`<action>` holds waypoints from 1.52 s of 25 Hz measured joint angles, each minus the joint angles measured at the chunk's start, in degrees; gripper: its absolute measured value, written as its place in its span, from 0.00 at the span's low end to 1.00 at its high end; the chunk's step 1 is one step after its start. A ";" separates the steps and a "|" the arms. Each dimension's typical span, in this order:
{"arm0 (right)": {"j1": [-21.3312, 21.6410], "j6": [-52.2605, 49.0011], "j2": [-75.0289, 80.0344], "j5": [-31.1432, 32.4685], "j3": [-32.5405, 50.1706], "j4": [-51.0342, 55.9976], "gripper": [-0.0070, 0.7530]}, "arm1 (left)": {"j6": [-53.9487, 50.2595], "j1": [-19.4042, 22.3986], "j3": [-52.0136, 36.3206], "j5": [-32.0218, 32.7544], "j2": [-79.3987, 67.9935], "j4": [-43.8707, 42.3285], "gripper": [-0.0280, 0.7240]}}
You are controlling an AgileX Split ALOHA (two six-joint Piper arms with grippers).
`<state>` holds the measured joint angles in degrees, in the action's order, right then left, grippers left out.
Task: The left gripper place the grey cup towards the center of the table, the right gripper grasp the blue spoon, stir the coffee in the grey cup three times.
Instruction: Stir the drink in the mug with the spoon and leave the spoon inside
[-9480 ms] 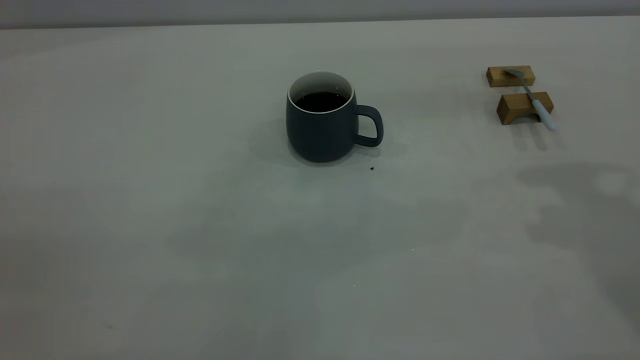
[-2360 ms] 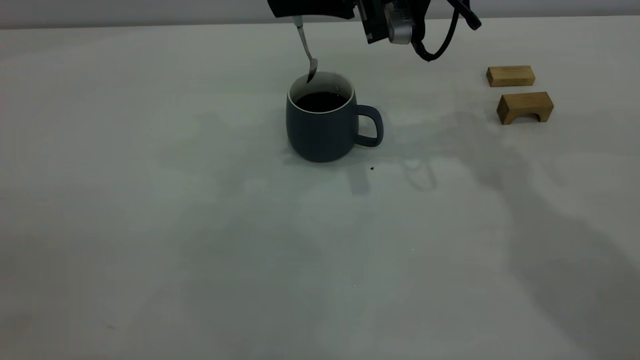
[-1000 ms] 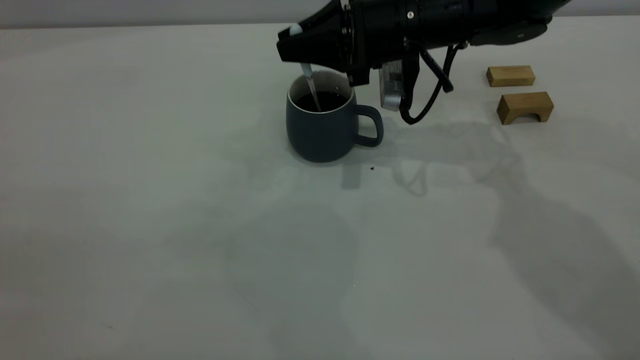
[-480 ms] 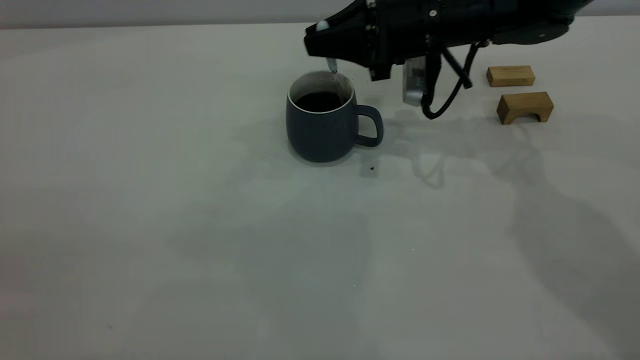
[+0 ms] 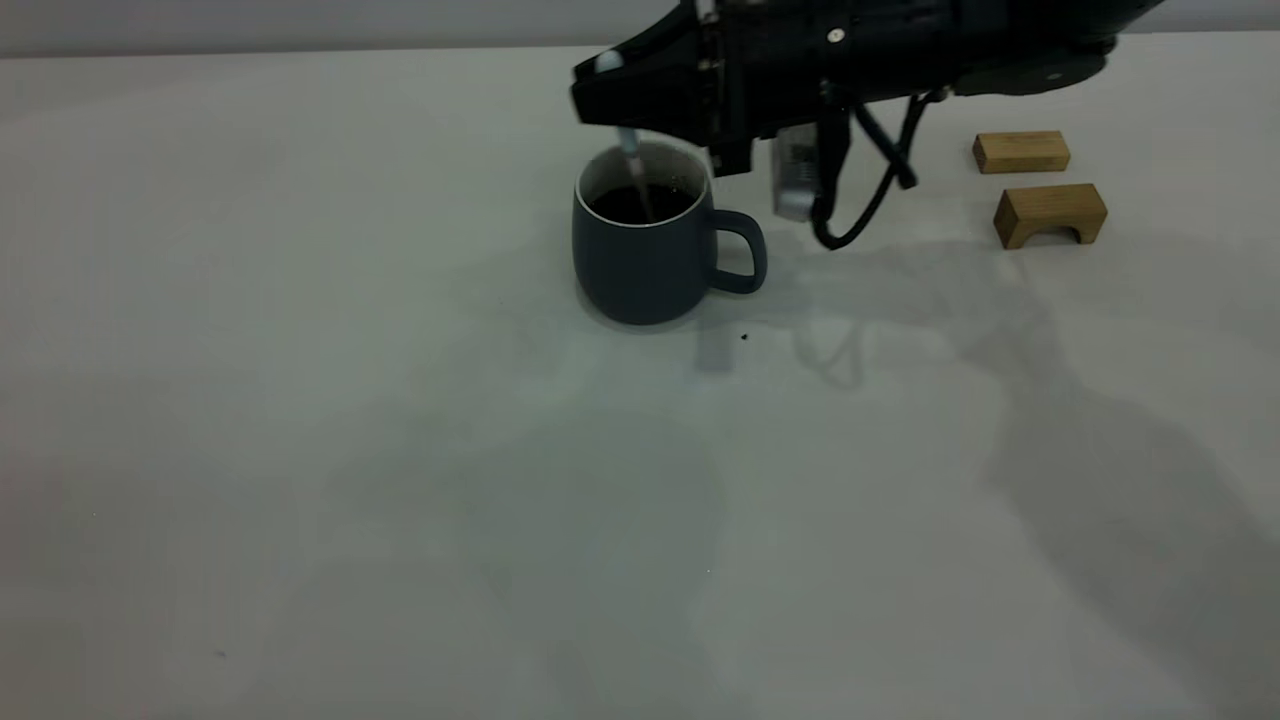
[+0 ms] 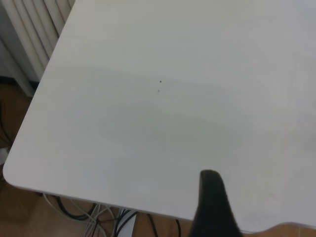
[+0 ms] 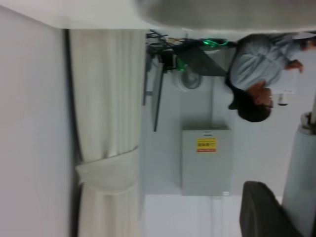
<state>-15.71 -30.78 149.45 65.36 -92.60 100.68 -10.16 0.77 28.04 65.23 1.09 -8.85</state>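
The grey cup (image 5: 645, 250) stands upright near the table's middle, handle to the right, with dark coffee (image 5: 625, 205) inside. My right gripper (image 5: 605, 98) hovers just above the cup's rim, shut on the blue spoon (image 5: 633, 165). The spoon hangs steeply down with its lower end dipped in the coffee; its pale handle tip (image 5: 607, 61) pokes out above the gripper. In the right wrist view a pale strip, probably the spoon handle (image 7: 300, 182), lies beside a dark finger (image 7: 264, 212). My left gripper (image 6: 213, 202) is parked over a bare table corner, out of the exterior view.
Two wooden blocks (image 5: 1021, 151) (image 5: 1050, 213) sit at the far right of the table (image 5: 400, 450). A tiny dark speck (image 5: 744, 337) lies in front of the cup's handle. The right wrist view looks out at a curtain (image 7: 106, 123), a grey cabinet (image 7: 206, 160) and a person (image 7: 256, 74).
Half a second ago the spoon was lifted near the cup's right rim. The right gripper has since shifted left and down, and the spoon dips into the coffee again. The cup stayed put.
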 joint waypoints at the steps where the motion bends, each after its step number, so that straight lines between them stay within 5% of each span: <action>1: -0.50 0.00 0.00 0.00 0.00 0.00 0.17 | 0.00 0.00 0.00 0.00 0.00 0.00 0.81; 12: -1.90 0.05 0.04 -1.24 -4.83 0.00 0.17 | 0.00 0.00 0.00 0.00 0.00 0.00 0.81; 25: 3.81 -0.69 0.04 0.27 -4.95 -3.21 0.17 | 0.00 0.00 0.00 0.00 0.00 0.00 0.81; 38: 0.05 -7.66 0.04 0.41 -4.95 -9.59 0.17 | 0.00 0.00 0.00 0.00 0.00 0.00 0.81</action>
<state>-15.66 -38.44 149.48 65.77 -97.54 91.09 -10.16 0.77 28.04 65.23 1.09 -8.85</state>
